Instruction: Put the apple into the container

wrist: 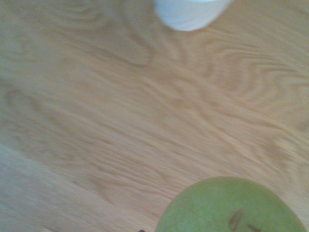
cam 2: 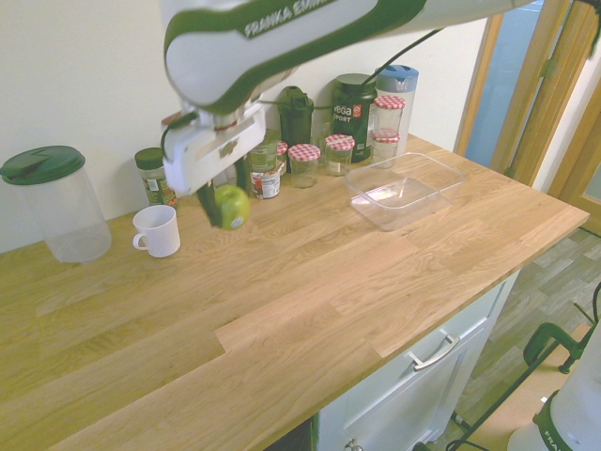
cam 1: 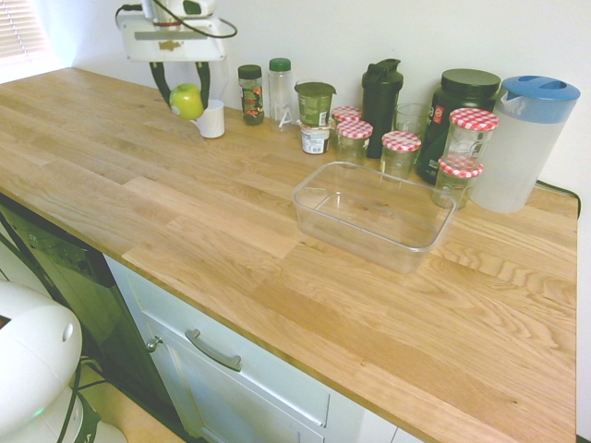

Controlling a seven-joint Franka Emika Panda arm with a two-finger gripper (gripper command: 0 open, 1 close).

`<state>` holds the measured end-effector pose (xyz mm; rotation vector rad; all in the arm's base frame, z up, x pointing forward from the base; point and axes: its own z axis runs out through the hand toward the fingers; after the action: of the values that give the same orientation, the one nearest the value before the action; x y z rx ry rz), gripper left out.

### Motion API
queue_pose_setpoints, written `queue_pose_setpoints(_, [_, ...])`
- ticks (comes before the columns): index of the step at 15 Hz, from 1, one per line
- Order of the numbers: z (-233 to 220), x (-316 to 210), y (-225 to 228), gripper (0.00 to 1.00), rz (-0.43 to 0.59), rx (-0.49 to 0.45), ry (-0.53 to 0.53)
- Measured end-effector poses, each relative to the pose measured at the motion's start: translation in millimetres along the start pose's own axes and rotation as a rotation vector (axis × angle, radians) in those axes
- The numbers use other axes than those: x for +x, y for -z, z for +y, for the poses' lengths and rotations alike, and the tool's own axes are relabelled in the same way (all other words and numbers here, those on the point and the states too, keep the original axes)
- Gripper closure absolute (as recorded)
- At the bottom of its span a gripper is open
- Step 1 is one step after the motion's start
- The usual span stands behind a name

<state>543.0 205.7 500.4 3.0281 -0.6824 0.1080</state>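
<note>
"One green apple (cam 1: pixel 186 101), then: where is it?"

"Between the fingertips of the two-finger gripper (cam 2: pixel 223 209), which is closed on it, clear of the wooden countertop (cam 1: pixel 231 212). The white mug (cam 2: pixel 157 231) stands near the gripper, lower down."

"How will it handle?"

"Firm, I'd say, with moderate weight for its size. The glossy skin could slip, and a hard squeeze might bruise it (apples sulk quietly, then brown). Opposite sides around its widest part make the best hold."

"And the clear rectangular plastic tub (cam 1: pixel 372 233)?"

"Well apart from the gripper, out along the counter on the blue-lidded pitcher's (cam 1: pixel 524 138) side. It's open-topped, probably light and a bit flexible, so I'd carry the apple over its rim and lower it inside before letting go; a drop might make it bounce."
</note>
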Motion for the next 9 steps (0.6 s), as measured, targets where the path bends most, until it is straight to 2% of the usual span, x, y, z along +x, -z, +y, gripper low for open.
queue_pose_setpoints(2, [48.4, 36.7, 4.5, 1.0, -0.001, -0.014, -0.132])
queue_pose_setpoints(5, [132.5, 77.7, -17.3, 1.0, -0.033, -0.054, -0.293])
queue_pose_setpoints(9, [251.9, 95.2, -32.1, 1.0, -0.052, -0.061, -0.42])
